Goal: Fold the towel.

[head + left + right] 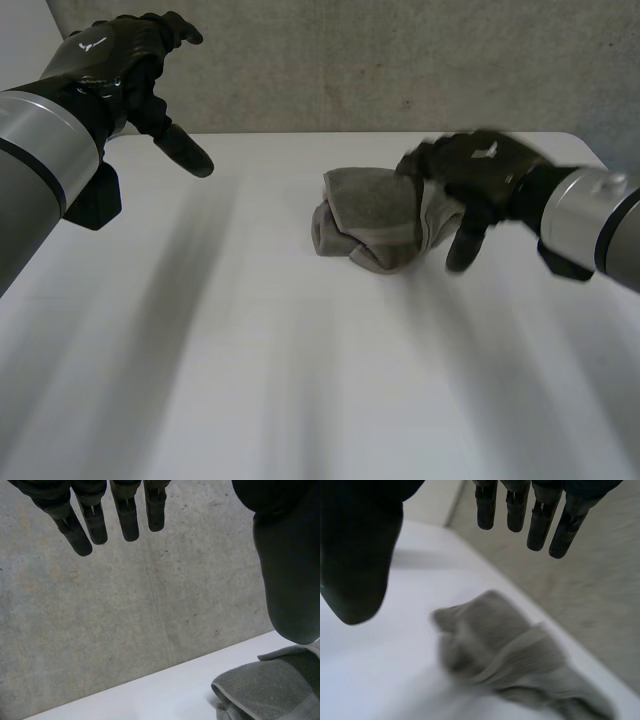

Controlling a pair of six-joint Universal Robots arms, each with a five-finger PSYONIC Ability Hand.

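Observation:
A grey towel (375, 225) lies bunched in a loose heap on the white table (300, 380), right of the middle and toward the far edge. My right hand (470, 170) is moving fast, well above the heap's right side, fingers straight and apart, holding nothing. In the right wrist view the towel (505, 655) lies below the spread fingers (537, 525) and thumb (357, 555). My left hand (130, 60) is raised high at the far left, well away from the towel, fingers relaxed and empty. The left wrist view shows its straight fingers (95, 522) against the wall and the towel's edge (265, 687) below the thumb.
A grey concrete wall (400, 60) stands right behind the table's far edge. The table's right far corner (575, 140) lies close to my right arm.

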